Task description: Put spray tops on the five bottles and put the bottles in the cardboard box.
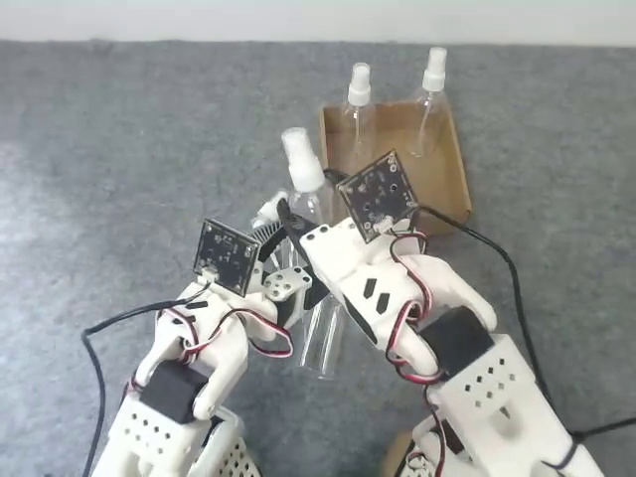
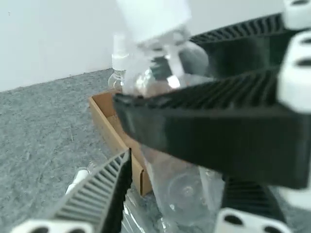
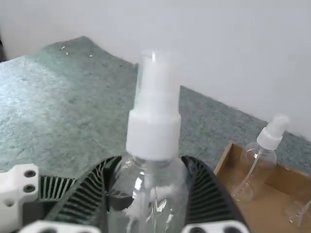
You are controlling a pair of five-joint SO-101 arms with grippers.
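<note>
A clear bottle [image 1: 306, 194] with a white spray top [image 1: 296, 149] stands upright, and my right gripper [image 1: 298, 217] is shut on its body. In the right wrist view the black jaws hug the bottle [image 3: 150, 189] below the spray top [image 3: 154, 116]. My left gripper [image 1: 282, 266] stands open close beside that bottle [image 2: 170, 160], its fingers [image 2: 104, 187] apart from the glass. Two bottles [image 1: 360, 119] [image 1: 429, 99] with spray tops stand in the cardboard box [image 1: 455, 194]. Another clear bottle [image 1: 323, 343] without a top lies on the carpet between the arms.
A clear bottle with a white spray top [image 1: 266, 212] [image 2: 80, 177] lies on the grey carpet just left of the held bottle. The box [image 2: 104, 116] [image 3: 228, 155] stands at the back right. Open carpet stretches to the left and far right.
</note>
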